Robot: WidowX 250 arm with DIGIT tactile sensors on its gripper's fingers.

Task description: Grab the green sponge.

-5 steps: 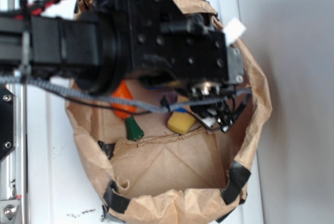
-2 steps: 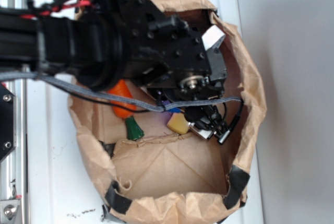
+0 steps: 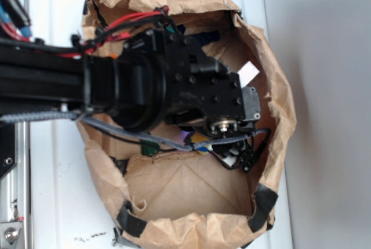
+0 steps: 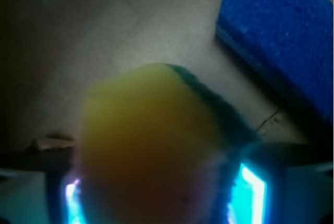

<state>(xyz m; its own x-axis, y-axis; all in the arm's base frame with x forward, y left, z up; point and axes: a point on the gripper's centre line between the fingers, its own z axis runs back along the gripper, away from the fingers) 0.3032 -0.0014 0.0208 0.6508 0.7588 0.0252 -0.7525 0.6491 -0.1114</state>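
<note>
Sponge [image 4: 156, 156], blurry yellow with perhaps a green edge; end effector [image 3: 235, 157] state unclear.

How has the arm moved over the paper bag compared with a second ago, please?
Yes. In the exterior view the arm's wrist block has shifted down the picture against the paper bag's fixed rim, now covering the carrot; only its green stem shows.

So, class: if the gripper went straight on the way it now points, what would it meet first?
Most likely the yellow block: it fills the wrist view directly ahead of the gripper. The blue sponge lies off to one side. The block is blurred, so how near it is cannot be told.
</note>
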